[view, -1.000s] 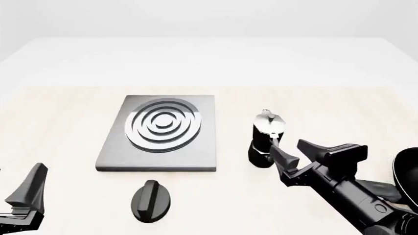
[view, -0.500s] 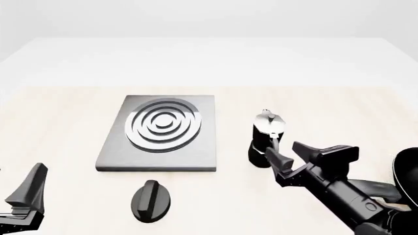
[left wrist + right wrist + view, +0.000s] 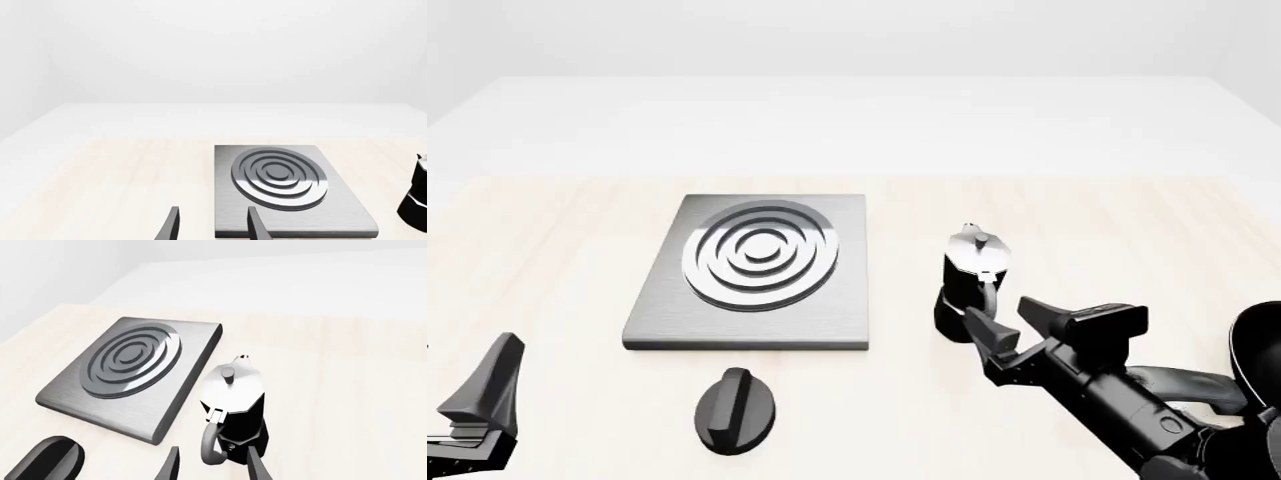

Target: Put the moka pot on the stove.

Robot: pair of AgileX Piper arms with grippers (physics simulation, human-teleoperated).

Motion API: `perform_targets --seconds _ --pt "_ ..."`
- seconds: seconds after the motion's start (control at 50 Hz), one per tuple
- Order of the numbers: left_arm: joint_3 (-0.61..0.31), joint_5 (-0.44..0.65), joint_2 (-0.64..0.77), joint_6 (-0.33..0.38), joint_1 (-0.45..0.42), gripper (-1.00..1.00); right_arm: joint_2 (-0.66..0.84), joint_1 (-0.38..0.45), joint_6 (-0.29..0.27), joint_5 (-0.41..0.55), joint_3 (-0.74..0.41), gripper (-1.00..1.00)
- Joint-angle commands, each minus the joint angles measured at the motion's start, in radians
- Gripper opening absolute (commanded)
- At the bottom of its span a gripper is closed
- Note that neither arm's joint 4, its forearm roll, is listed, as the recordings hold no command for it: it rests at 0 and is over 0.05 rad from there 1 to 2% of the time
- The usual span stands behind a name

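The moka pot [image 3: 972, 280], black with a silver lid, stands upright on the table just right of the stove [image 3: 754, 270], a grey plate with burner rings. My right gripper [image 3: 1001, 312] is open just on the near side of the pot, low over the table. In the right wrist view the pot [image 3: 233, 410] turns its curved handle toward the gripper [image 3: 212, 469], between the spread fingers, with no contact showing. My left gripper [image 3: 483, 395] rests at the near left corner, far from the pot. The left wrist view shows its fingertips [image 3: 173, 224] apart, facing the stove [image 3: 287, 185].
A black oval knob [image 3: 737, 408] lies in front of the stove's near edge. A black frying pan [image 3: 1261, 355] sits at the right edge, behind my right arm. The pot's side [image 3: 417, 200] shows at the edge of the left wrist view.
My right gripper has slid left and lower, closing in on the pot's handle side. The pot, the stove and the left arm have not moved.
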Motion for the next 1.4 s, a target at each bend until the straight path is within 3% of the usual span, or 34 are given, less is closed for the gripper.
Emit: perform_targets --seconds 0.02,1.36,1.38,1.4 --pt "0.000 0.000 0.000 0.000 0.000 1.00 0.100 0.007 0.016 -0.065 -0.021 1.00" --pt "0.000 0.000 0.000 0.000 0.000 1.00 0.190 0.022 0.035 -0.109 -0.049 1.00" --pt "0.000 0.000 0.000 0.000 0.000 1.00 0.190 0.019 0.033 -0.110 -0.049 -1.00" --pt "0.000 0.000 0.000 0.000 0.000 1.00 0.188 0.019 0.031 -0.110 -0.047 -1.00"
